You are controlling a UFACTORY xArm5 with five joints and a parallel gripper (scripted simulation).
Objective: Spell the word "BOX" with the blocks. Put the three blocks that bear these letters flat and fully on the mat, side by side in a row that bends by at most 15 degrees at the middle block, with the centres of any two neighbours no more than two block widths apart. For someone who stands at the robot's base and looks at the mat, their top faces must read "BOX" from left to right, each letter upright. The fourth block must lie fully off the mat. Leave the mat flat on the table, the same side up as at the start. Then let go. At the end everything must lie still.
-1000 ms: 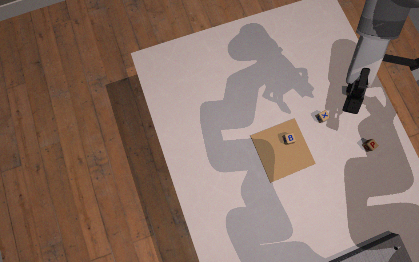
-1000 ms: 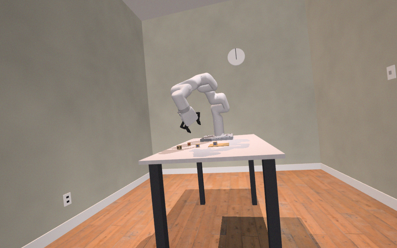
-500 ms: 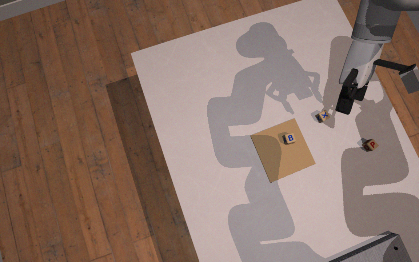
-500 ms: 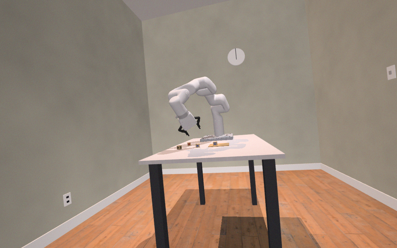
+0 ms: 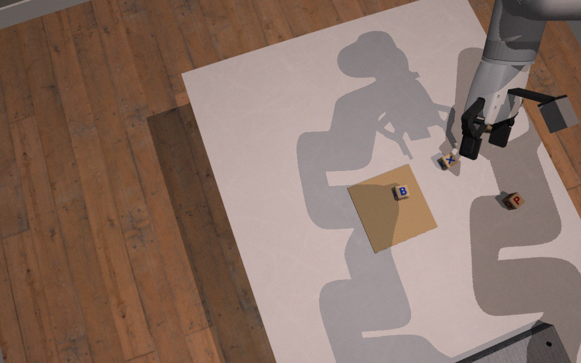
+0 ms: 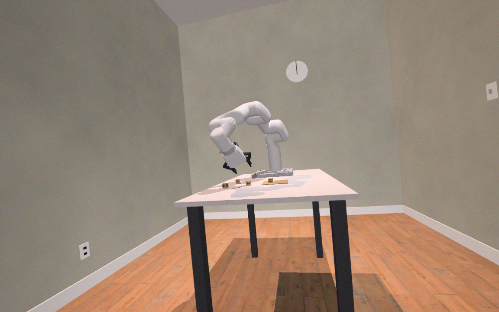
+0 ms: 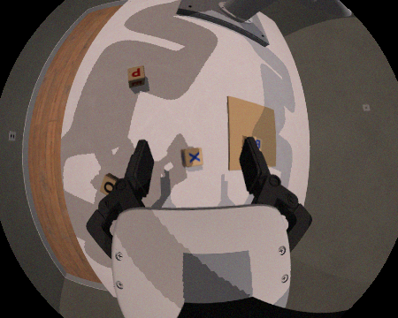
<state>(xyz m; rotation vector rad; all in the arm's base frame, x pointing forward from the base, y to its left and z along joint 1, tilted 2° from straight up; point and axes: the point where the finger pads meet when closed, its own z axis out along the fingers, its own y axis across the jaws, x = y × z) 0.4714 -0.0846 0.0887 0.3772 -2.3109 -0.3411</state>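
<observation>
Hovering above the table [image 5: 292, 108] [image 6: 267, 190] [image 7: 199, 115] — jaws spread wide, grasping nothing — is the gripper [image 5: 485, 147] [image 6: 243, 169] [image 7: 196, 148]. B [image 5: 401, 191] [image 6: 270, 180] [image 7: 257, 143] sits on the mat [image 5: 373, 216] [image 6: 280, 182] [image 7: 252, 117]; X [image 5: 449, 160] [image 6: 248, 183] [image 7: 193, 157] lies off it.

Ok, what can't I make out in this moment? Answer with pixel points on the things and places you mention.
- Top: most of the O block [image 5: 488, 128] [image 6: 225, 185] [image 7: 108, 184], behind the gripper [image 5: 484, 144] [image 6: 242, 168] [image 7: 196, 148].
- Wrist: part of the B block [image 5: 401, 191] [image 6: 270, 180] [image 7: 257, 143], behind a finger.
- Top: the rest of the base plate [image 5: 525, 352] [image 6: 259, 175] [image 7: 257, 37], cut off by the bottom edge.
</observation>
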